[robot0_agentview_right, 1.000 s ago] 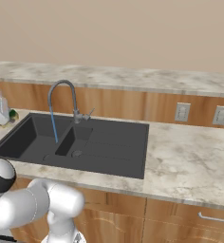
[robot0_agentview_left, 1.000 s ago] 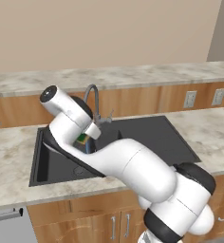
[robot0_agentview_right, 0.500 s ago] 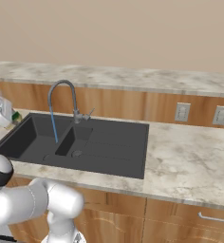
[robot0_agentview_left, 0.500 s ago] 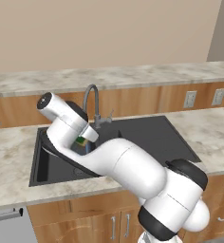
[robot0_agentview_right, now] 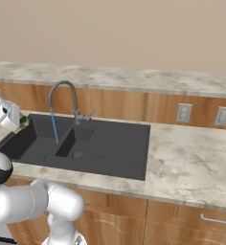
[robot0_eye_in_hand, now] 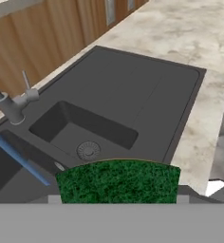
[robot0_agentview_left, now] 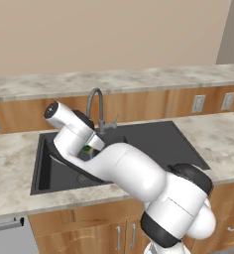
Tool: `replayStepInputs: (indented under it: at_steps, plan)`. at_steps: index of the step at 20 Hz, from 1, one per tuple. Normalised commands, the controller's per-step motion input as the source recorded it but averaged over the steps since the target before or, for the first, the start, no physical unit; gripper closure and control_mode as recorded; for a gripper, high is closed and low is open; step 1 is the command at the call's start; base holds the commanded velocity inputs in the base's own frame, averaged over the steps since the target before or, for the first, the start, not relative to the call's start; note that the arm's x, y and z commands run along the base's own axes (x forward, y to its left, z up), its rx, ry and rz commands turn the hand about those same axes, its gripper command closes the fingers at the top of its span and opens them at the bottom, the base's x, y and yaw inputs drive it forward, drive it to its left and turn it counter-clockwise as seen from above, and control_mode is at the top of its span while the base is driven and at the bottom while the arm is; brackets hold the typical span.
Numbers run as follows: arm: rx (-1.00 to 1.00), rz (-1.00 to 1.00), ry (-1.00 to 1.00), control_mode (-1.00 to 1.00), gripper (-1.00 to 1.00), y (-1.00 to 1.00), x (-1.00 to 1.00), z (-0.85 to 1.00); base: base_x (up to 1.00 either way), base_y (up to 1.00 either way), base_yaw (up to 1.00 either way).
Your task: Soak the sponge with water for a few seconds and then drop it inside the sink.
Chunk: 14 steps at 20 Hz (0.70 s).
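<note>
Left base view: one sponge (robot0_agentview_left: 87, 150) clamped in the gripper (robot0_agentview_left: 89, 149) over the sink (robot0_agentview_left: 153, 141), at 7 o'clock of the faucet (robot0_agentview_left: 96, 106).

Right base view: one blue stream of water (robot0_agentview_right: 53, 127) falling into the big basin; gripper at 9 o'clock of it, on the desk (robot0_agentview_right: 191, 158) side.

Hand view: green sponge top at 6 o'clock. Likely light, soft, squashy; best held across its sides.

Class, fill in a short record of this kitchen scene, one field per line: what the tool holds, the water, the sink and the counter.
tool: shut on the small dark green sponge
water: thin blue stream running from the curved grey faucet into the large basin
sink: matte black, large basin, smaller basin with round drain, flat drainboard
counter: beige marbled stone
</note>
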Motion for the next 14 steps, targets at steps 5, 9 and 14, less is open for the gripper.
replayStepInputs:
  at_steps: [5,9,14]
  plan:
    - [0.00,-0.01,-0.01,-1.00,1.00,-0.04,0.26,-0.34,0.00,0.00,0.00]
    - [0.00,0.00,0.00,-1.00,1.00,-0.03,0.31,-0.29,0.00,0.00,0.00]
    - [0.00,-0.01,0.00,-1.00,1.00,-0.04,0.36,-0.25,0.00,0.00,0.00]
